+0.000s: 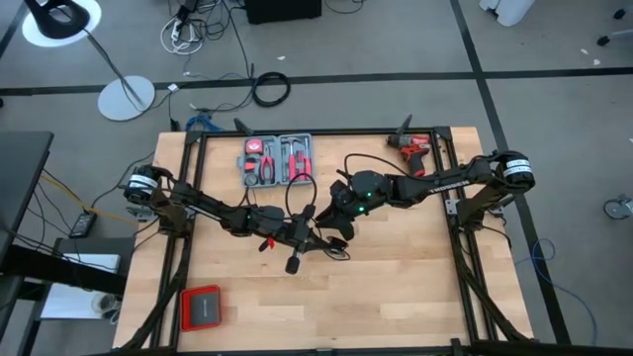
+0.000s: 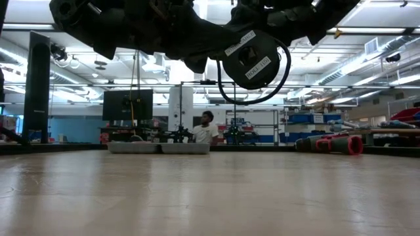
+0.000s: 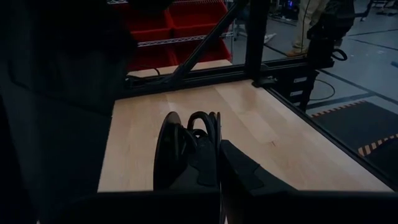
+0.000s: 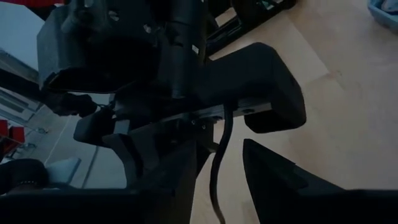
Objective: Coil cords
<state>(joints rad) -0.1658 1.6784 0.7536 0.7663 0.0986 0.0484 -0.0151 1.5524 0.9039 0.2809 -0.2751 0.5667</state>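
Observation:
The thin black cable (image 1: 300, 190) is bunched in loops between my two grippers, near the table's middle. A small black block (image 1: 294, 264) shows on the near side of the left gripper. My left gripper (image 1: 302, 235) is shut on the coiled loops (image 3: 200, 124). My right gripper (image 1: 334, 216) stands close against it from the right. Its fingers are apart, with one strand of the cable (image 4: 221, 155) running between them. In the low view both grippers are well above the table, and a loop (image 2: 283, 72) hangs under them. My left gripper pinches several loops of the cable (image 3: 216, 146) between its two fingers. The loops stand up out of the fingers as a flat coil, lifted clear of the table. The fingers themselves hide where they meet the cable.
An open grey tool case (image 1: 278, 159) with red-handled tools lies at the table's far side. A red drill (image 1: 413, 150) is at the far right. A red and grey box (image 1: 202, 308) sits at the near left corner. A person (image 2: 209, 129) shows in the room behind.

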